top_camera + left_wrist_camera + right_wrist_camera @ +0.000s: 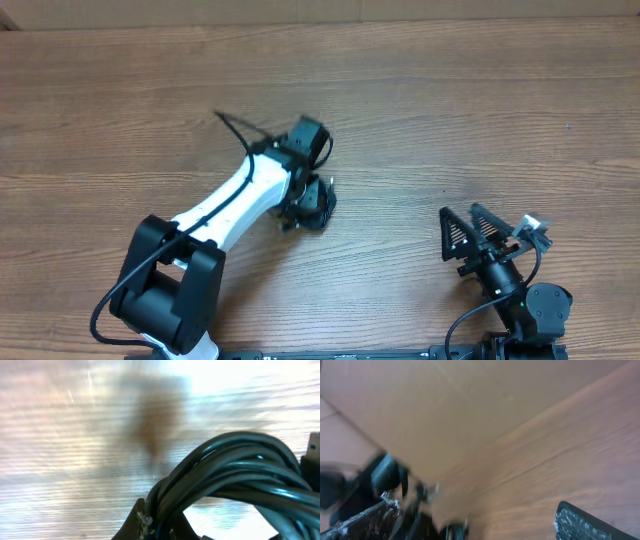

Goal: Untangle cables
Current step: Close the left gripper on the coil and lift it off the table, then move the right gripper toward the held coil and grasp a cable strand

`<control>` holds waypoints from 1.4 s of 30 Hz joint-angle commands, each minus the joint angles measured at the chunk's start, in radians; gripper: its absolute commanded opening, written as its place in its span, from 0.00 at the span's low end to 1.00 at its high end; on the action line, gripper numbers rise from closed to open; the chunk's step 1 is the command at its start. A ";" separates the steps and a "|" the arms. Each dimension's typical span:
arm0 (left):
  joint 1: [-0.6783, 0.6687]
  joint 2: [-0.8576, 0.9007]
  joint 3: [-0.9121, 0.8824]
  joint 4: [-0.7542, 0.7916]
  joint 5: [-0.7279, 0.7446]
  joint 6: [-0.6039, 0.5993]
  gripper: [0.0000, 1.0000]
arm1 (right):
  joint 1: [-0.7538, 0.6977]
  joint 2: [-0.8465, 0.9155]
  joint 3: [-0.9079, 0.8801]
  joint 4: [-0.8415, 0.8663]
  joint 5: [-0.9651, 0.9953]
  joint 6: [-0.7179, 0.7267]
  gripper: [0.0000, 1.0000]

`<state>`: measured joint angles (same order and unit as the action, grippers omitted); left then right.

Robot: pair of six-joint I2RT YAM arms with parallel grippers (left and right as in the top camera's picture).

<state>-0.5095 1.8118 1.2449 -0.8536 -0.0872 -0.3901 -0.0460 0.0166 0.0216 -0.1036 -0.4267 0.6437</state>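
Observation:
The cables (320,207) hang as a small black tangle just above the wooden table (450,110), just left of its centre. My left gripper (306,197) holds the tangle, and the arm hides part of it. In the left wrist view, the left gripper (162,524) is shut on a thick bunch of black cables (240,467) that arches up and off to the right. My right gripper (462,213) hovers open at the lower right, well away from the tangle. Nothing sits between its fingers (580,522) in the blurred right wrist view.
The white left arm (235,200) runs diagonally from the lower left to the tangle. A thin black strand (236,128) sticks out beside its wrist. Bare wood surrounds the tangle, and a pale wall (200,12) borders the far edge.

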 commanded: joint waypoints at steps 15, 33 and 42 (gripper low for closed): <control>0.002 -0.042 0.202 -0.115 0.148 0.045 0.04 | -0.005 0.446 0.275 -0.006 -0.560 0.084 1.00; 0.000 -0.041 0.202 -0.223 0.322 -1.136 0.04 | 0.268 0.785 0.274 0.123 -0.258 0.430 0.91; -0.009 -0.041 0.202 -0.221 0.332 -1.233 0.04 | 0.519 1.044 0.274 0.396 0.053 0.746 0.72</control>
<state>-0.5106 1.7958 1.4273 -1.0737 0.2222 -1.5581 0.4286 1.0000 0.2806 0.2405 -0.5327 1.2285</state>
